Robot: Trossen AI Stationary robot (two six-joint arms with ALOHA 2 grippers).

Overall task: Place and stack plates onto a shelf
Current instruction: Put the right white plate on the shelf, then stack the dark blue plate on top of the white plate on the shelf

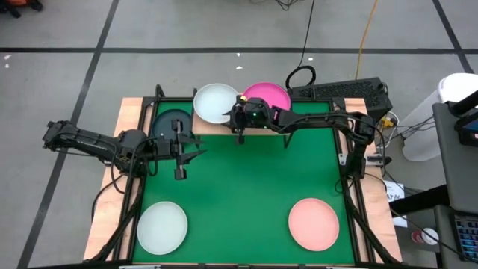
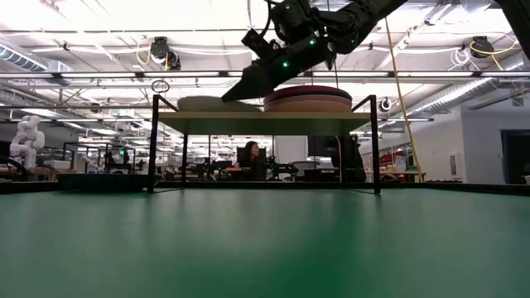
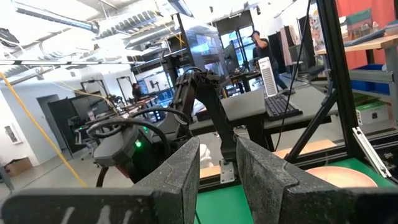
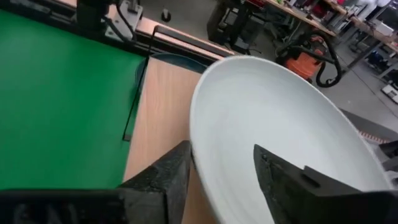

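High view: right gripper point(image 1: 240, 134), jaws parted around a mint-white plate point(image 1: 216, 102) on the shelf point(image 1: 258, 124), beside a magenta-topped stack point(image 1: 267, 96). Left gripper point(image 1: 181, 149) waits, part-open, empty. Mint plate point(image 1: 161, 228) and pink plate point(image 1: 314, 223) remain before the shelf.

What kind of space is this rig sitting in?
Looks like a robotics lab or workshop: rows of workbenches behind the table, a person seated at one, overhead strip lighting, a keyboard beside the green mat.

Right gripper point(image 1: 240, 133) reaches inward, fingers point(image 4: 163, 176) parted; left gripper point(image 1: 181, 148) hovers, fingers apart.
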